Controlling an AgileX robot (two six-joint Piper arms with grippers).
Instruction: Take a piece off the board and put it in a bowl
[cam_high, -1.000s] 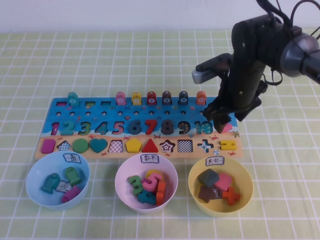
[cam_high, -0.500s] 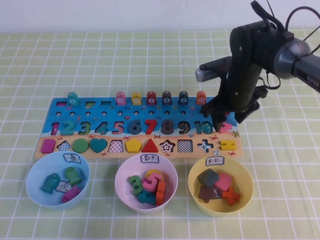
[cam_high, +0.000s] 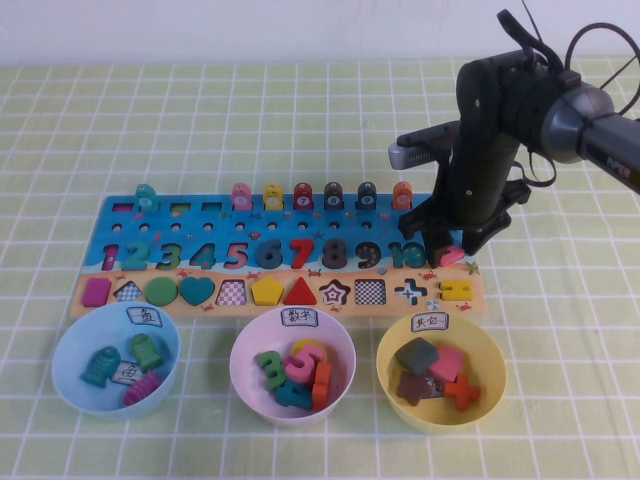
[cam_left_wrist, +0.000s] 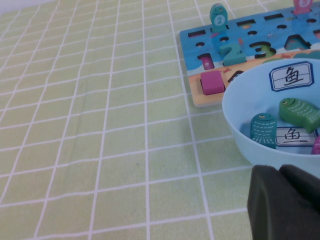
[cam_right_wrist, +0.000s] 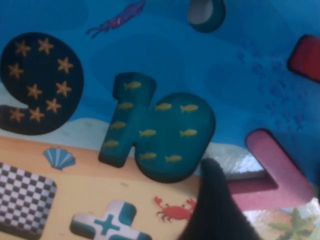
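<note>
The pink-red ">" piece (cam_high: 453, 256) lies in its slot at the right end of the blue and tan board (cam_high: 215, 226). My right gripper (cam_high: 453, 244) is down on the board with its fingers open on either side of the piece. In the right wrist view, one dark finger (cam_right_wrist: 215, 200) touches down right beside the piece (cam_right_wrist: 280, 172), next to the teal 10 (cam_right_wrist: 160, 132). The yellow bowl (cam_high: 497, 366) stands in front of the board's right end and holds several pieces. My left gripper (cam_left_wrist: 279, 170) is shut and empty, held up near the light blue bowl (cam_left_wrist: 240, 110); it is out of the high view.
A pink bowl (cam_high: 240, 350) with numbers and a light blue bowl (cam_high: 62, 350) with fish stand in a row left of the yellow one. Ring pegs (cam_high: 303, 195) stand along the board's far edge. A red bar piece (cam_right_wrist: 306, 57) lies near the piece.
My right gripper has come down onto the board's right end and its fingers now straddle the pink-red piece. The piece, the bowls and the left arm have not moved.
</note>
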